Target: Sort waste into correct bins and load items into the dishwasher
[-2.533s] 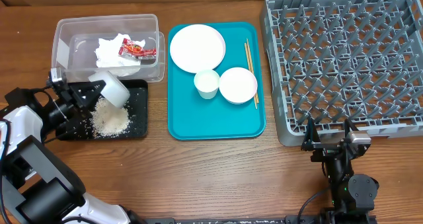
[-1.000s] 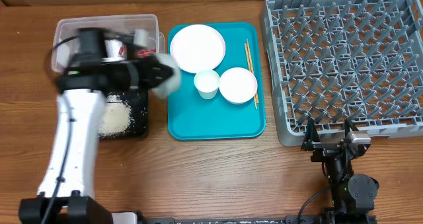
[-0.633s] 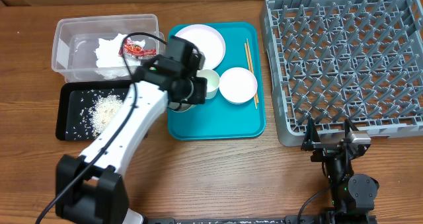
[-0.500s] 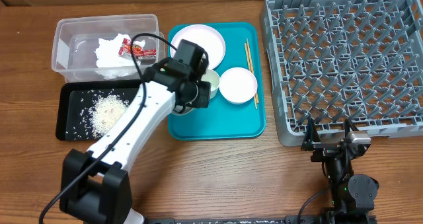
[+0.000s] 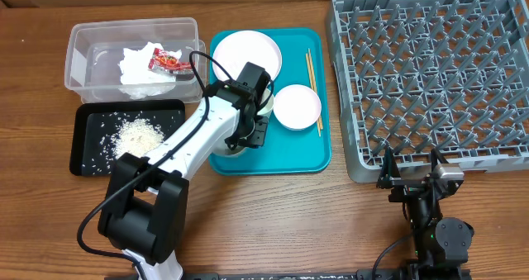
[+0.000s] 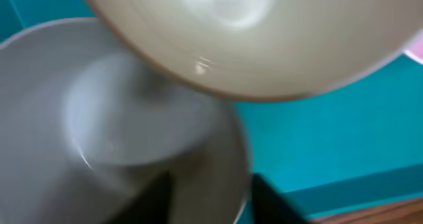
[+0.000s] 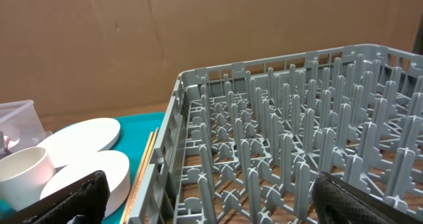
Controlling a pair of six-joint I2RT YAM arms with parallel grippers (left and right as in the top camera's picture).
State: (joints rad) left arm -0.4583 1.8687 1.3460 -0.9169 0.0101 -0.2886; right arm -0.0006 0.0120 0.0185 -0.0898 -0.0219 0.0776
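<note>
My left gripper [image 5: 246,133] is low over the teal serving tray [image 5: 285,156], opening to let go of the rim of a white bowl [image 5: 234,151]. That bowl fills the blurred left wrist view [image 6: 99,138], with another white dish [image 6: 251,39] close above it. The white cup [image 5: 266,100] is partly hidden behind the gripper. The plate [image 5: 246,59], second bowl [image 5: 297,106] and chopsticks [image 5: 313,78] lie on the tray. The napkin [image 5: 139,65] and red wrapper [image 5: 169,62] are in the clear tub [image 5: 83,40]. Rice [image 5: 136,138] lies in the black tray [image 5: 87,160]. My right gripper [image 5: 412,177] is open and empty.
The grey dish rack [image 5: 430,73] stands at the right with nothing in it. The right wrist view shows its front-left corner [image 7: 297,138] close ahead, with the chopsticks [image 7: 147,158], plate [image 7: 79,135], bowl [image 7: 86,174] and cup [image 7: 23,168] to its left.
My left arm swung right from the black tray, where the bowl was tipped over the rice, to the teal tray, and came down with the bowl. The right arm has not moved.
</note>
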